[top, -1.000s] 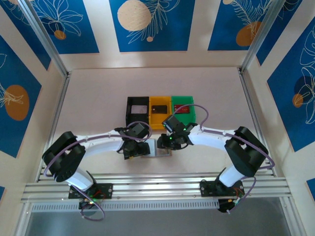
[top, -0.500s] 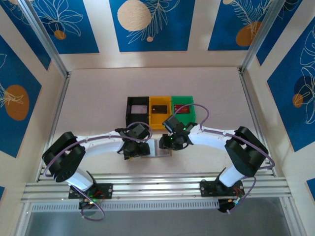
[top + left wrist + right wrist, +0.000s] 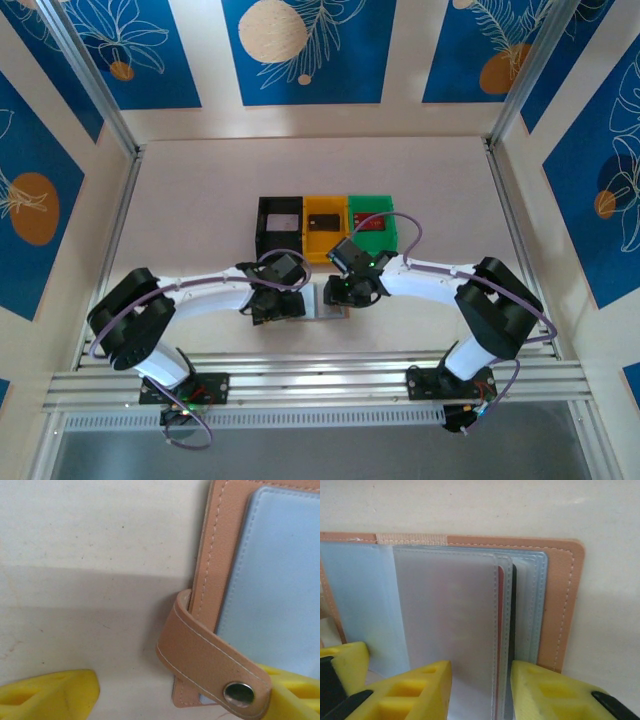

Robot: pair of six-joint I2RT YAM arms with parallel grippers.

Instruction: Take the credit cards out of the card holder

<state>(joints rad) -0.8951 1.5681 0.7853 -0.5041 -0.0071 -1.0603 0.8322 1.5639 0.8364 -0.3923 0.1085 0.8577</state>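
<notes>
The card holder (image 3: 331, 303) lay open and flat on the table near the arm bases, between the two grippers. The left gripper (image 3: 170, 700) was spread wide over the holder's left edge, one yellow finger touching the snap tab (image 3: 210, 665).

The right gripper (image 3: 481, 692) was part-closed over the clear sleeves (image 3: 445, 620). Whether it pinched anything could not be determined. A red card edge (image 3: 500, 630) and a dark card edge (image 3: 514, 630) ran lengthwise into the gap between its fingers. The right arm was therefore judged the nearer one for extraction, pulling along that axis.

Beyond the holder stood three bins:
- black bin (image 3: 280, 200): one pale card (image 3: 284, 220)
- yellow bin (image 3: 325, 200): one dark card (image 3: 322, 221)
- green bin (image 3: 372, 198): one red card (image 3: 368, 224)
</notes>
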